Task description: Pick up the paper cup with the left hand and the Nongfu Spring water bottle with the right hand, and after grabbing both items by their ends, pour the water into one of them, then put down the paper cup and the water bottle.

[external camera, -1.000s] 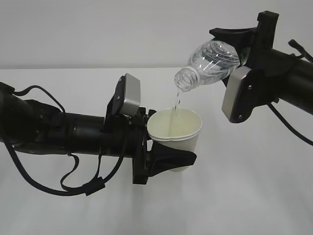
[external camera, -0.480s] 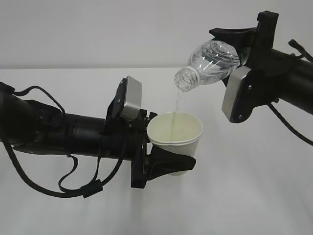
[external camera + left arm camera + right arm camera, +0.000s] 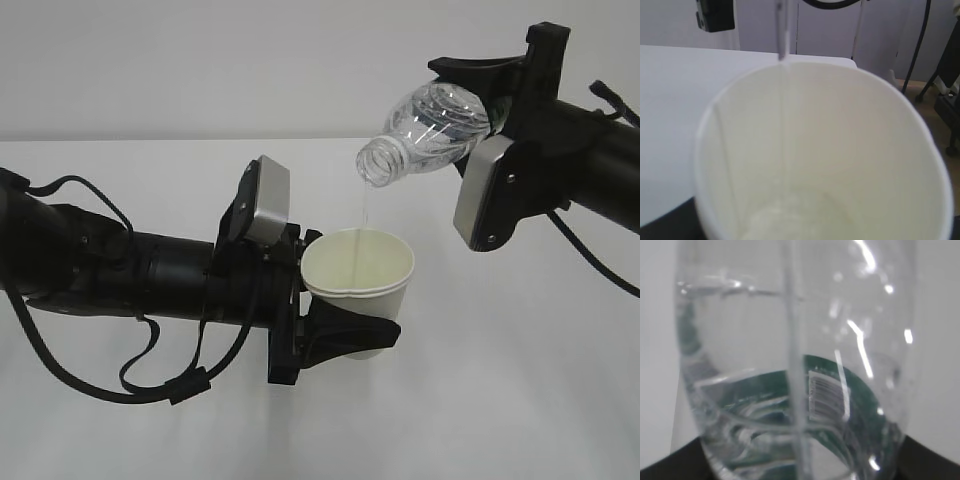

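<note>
Pour step in hand. Left hand (image 3: 335,330) clamped round paper cup (image 3: 358,278), held upright above white surface (image 3: 500,400), at centre of exterior view. Right hand (image 3: 490,90) pinched base end of Nongfu Spring water bottle (image 3: 430,128), tilted mouth-down at 1 o'clock from cup. Thin stream of water (image 3: 364,208) fell from mouth into cup; small pool seen at cup bottom (image 3: 805,215). Next, by judgement: tip bottle back upright to stop flow without dripping outside rim, then lower both to surface and release.

The Nongfu Spring water bottle (image 3: 432,128) hangs tilted above and right of the paper cup (image 3: 358,281).
</note>
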{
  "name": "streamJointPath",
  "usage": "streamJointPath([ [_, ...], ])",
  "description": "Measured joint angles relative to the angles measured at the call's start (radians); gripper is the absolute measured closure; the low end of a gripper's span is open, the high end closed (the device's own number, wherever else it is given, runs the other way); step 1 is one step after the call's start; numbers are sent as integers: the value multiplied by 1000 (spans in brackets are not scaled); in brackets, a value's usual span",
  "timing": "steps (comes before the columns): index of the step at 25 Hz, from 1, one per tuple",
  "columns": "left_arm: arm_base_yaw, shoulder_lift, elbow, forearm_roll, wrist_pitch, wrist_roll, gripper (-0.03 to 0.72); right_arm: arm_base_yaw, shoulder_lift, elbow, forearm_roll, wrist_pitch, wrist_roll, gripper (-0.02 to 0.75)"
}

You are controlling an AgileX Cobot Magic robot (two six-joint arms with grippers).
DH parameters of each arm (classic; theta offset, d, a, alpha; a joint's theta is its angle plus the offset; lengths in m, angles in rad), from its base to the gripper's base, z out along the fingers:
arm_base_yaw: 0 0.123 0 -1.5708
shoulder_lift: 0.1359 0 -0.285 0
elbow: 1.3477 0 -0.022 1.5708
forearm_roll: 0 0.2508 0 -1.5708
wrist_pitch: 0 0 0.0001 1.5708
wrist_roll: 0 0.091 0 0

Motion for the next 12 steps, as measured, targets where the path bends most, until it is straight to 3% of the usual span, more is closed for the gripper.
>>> streamJointPath([
  [12, 0, 0, 0, 1, 2, 0, 213, 0, 0, 0, 0, -1, 0, 321],
])
